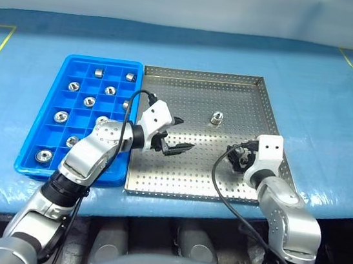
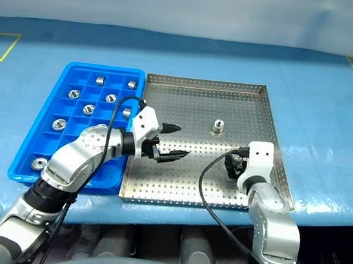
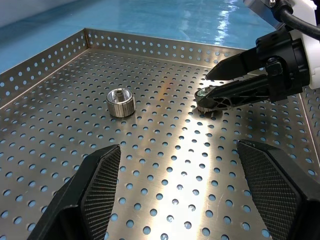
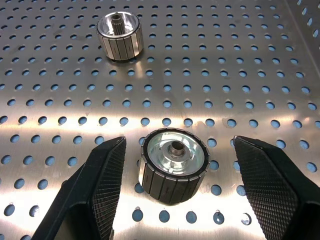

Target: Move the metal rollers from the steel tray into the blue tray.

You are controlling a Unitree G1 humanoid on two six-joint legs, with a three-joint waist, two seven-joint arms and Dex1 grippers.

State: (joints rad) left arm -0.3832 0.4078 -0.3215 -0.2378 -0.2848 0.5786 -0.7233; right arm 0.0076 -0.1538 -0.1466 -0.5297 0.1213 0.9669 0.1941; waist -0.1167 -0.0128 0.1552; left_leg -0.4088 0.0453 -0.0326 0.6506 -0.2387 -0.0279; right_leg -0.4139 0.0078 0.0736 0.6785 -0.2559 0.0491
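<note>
From the head camera, a large square perforated steel tray point(image 1: 206, 103) sits on the blue-covered table point(image 1: 335, 114), with a bright blue plastic tray point(image 1: 74, 66) of square compartments touching its left rim. Several small shiny metal rollers point(image 1: 89, 102) lie one to a compartment in the blue tray. One more roller point(image 1: 217, 118) stands upright on the steel tray, toward its far middle. The left end effector point(image 1: 177, 137) hangs over the steel tray's left part, fingers spread wide and empty. The right end effector point(image 1: 237, 157) is low over the tray's near right part.

In the left wrist view, the left fingers point(image 3: 95, 195) stand wide apart above the perforated floor, the upright roller point(image 3: 121, 102) beyond them. The right end effector point(image 3: 212, 85) brackets another roller point(image 3: 205, 100) there.

In the right wrist view, that roller point(image 4: 173, 165) rests on the floor between the spread fingers point(image 4: 100, 185), touching neither.
</note>
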